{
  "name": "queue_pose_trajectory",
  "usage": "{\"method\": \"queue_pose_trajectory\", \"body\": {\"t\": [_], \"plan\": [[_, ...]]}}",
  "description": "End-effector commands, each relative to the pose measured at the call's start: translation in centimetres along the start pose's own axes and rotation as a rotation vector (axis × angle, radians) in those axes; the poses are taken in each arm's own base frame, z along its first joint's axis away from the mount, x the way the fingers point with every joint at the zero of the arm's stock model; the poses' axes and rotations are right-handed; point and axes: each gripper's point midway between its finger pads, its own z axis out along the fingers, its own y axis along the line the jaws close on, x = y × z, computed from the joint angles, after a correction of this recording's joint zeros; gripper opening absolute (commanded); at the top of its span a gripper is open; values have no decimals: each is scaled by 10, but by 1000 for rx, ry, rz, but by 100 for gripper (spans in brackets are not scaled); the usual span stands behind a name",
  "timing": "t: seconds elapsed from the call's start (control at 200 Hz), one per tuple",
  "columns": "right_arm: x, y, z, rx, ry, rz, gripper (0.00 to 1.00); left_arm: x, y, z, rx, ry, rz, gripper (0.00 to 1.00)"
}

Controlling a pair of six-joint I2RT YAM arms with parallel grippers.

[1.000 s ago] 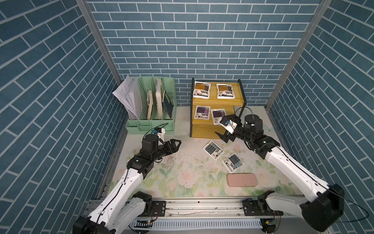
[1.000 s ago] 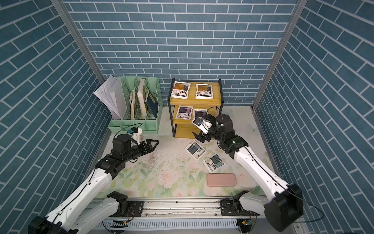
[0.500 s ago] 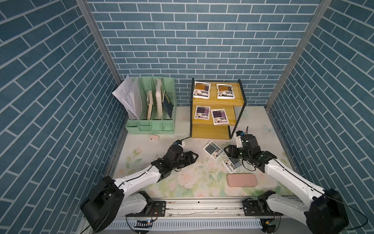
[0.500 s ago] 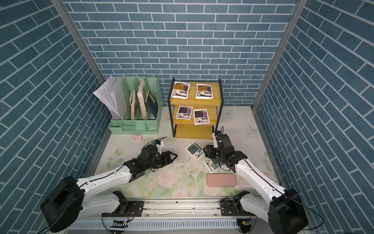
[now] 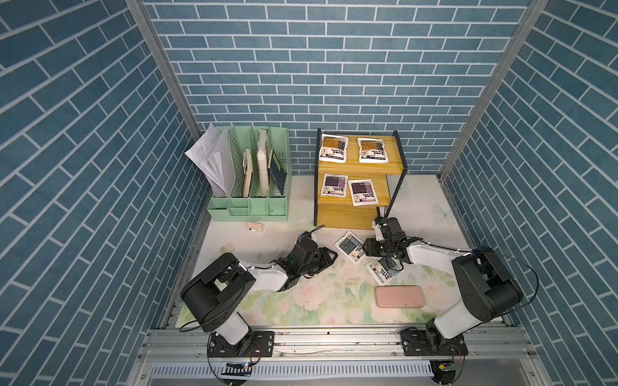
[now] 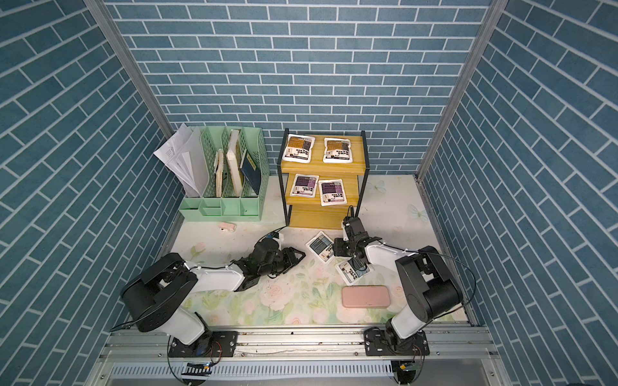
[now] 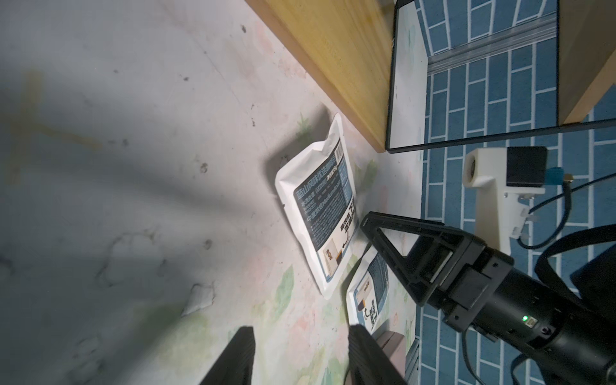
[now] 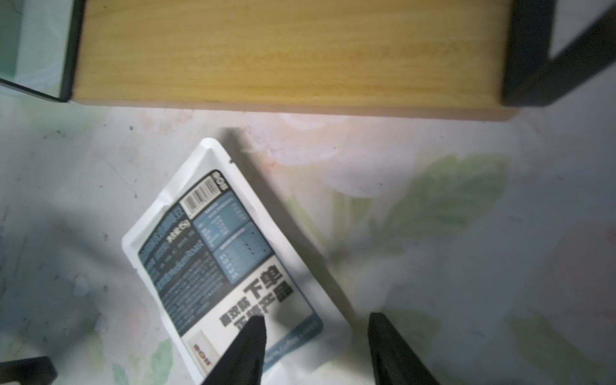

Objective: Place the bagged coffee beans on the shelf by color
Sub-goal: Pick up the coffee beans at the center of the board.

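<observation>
The shelf (image 5: pixel 347 214) carries two orange-brown pouches (image 5: pixel 333 148) on its top board and two purple ones (image 5: pixel 363 192) on the middle board; its bottom board is bare. Two grey-blue bagged coffee beans lie on the mat before it, one nearer the shelf (image 5: pixel 349 246) (image 8: pixel 213 253) and one nearer the front (image 5: pixel 384 270) (image 7: pixel 370 293). My right gripper (image 5: pixel 367 248) (image 8: pixel 316 325) is low and open, its jaws straddling a corner of the nearer-shelf pouch. My left gripper (image 5: pixel 334 255) (image 7: pixel 300 336) is open just left of that pouch, with only mat between its fingers.
A mint-green file organizer (image 5: pixel 254 187) with papers and books stands left of the shelf. A pink flat case (image 5: pixel 399 296) lies near the front right. A small pink object (image 5: pixel 254 227) sits before the organizer. Brick walls close three sides.
The right gripper left a purple pouch on the middle board and dropped to the grey-blue pouch, its jaws narrowing. The left arm swung right and low toward the same pouch.
</observation>
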Motion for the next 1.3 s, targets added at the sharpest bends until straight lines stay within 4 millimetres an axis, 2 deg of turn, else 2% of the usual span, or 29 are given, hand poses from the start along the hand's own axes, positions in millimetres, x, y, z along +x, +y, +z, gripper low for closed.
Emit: {"method": "queue_pose_trajectory", "body": {"t": [0.0, 0.17, 0.29, 0.45, 0.585, 0.725, 0.84, 1.05, 1.14, 1.295], "plan": [[7, 21, 3, -144, 5, -36, 54, -3, -7, 7, 26, -6, 11, 51], [29, 37, 7, -279, 59, 10, 51, -6, 17, 8, -9, -2, -12, 49], [36, 44, 4, -341, 61, 59, 50, -7, 20, 9, -7, 17, -2, 49], [32, 23, 2, -232, 12, 143, 54, -4, 12, 16, 28, 59, 23, 48], [21, 21, -11, -263, -85, 264, 56, -3, 6, 27, 54, 87, 25, 46], [23, 13, -6, -227, -66, 293, 56, -16, 7, 36, 63, 77, 15, 45], [28, 6, 5, -207, -29, 300, 53, -24, 9, 44, 66, 81, 4, 44], [10, -8, 7, -178, -62, 364, 44, -22, 15, 58, 60, 107, -3, 43], [10, -16, 9, -167, -66, 412, 42, -22, 17, 63, 53, 111, -2, 41], [16, -7, 18, -272, -48, 494, 39, -23, 21, 69, 33, 110, 5, 37]]}}
